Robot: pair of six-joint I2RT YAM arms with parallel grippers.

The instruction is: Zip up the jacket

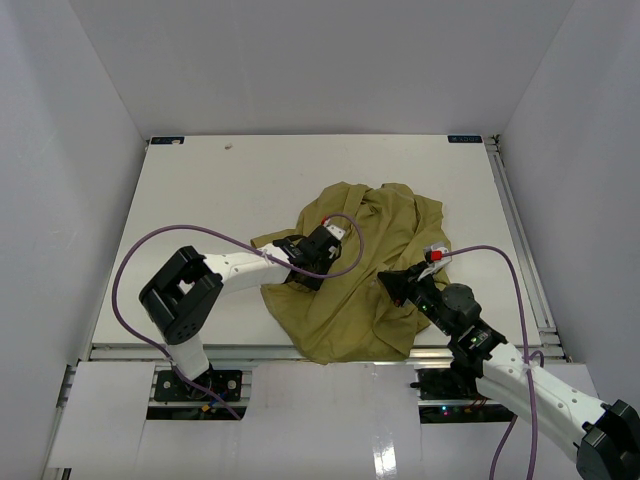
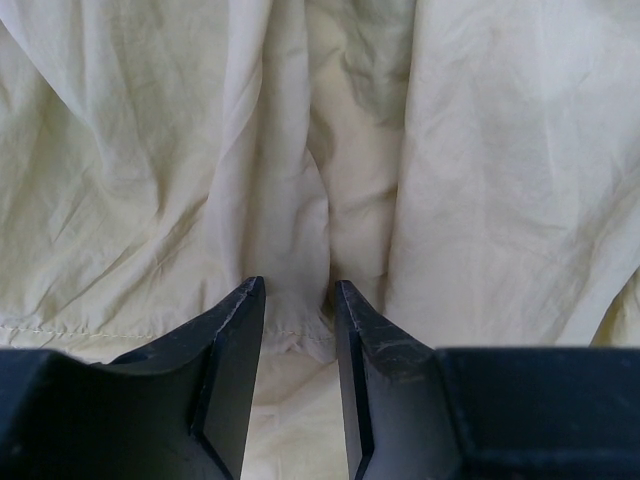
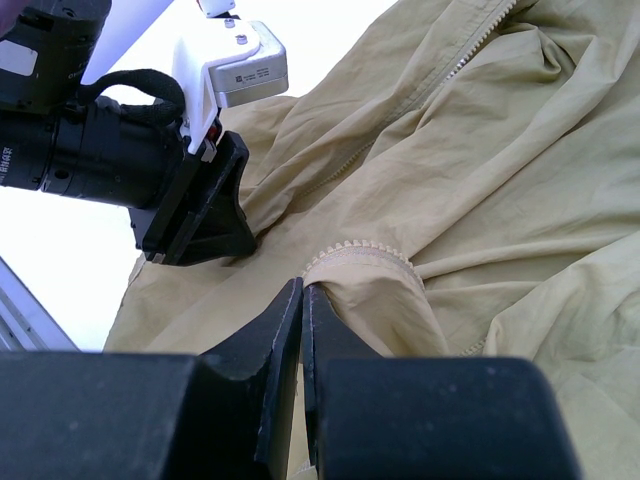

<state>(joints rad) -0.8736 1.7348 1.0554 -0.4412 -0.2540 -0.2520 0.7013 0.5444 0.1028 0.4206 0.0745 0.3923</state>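
Note:
The olive-yellow jacket (image 1: 350,300) lies crumpled on the white table, right of the middle and near the front edge. My left gripper (image 1: 308,268) is on its left part. In the left wrist view the left gripper (image 2: 298,290) has its jaws narrowly apart, with a stitched fold of the jacket (image 2: 480,150) lying beyond them. My right gripper (image 1: 392,284) is at the jacket's right side. In the right wrist view the right gripper (image 3: 303,290) is shut on the fabric next to a curled zipper edge (image 3: 360,247). The left gripper (image 3: 205,225) shows there too.
The white table (image 1: 220,190) is boxed in by white walls on three sides. A metal rail (image 1: 520,250) runs along its right edge. Purple cables (image 1: 140,260) loop from both arms, one over the jacket. A second zipper line (image 3: 470,55) runs up the fabric.

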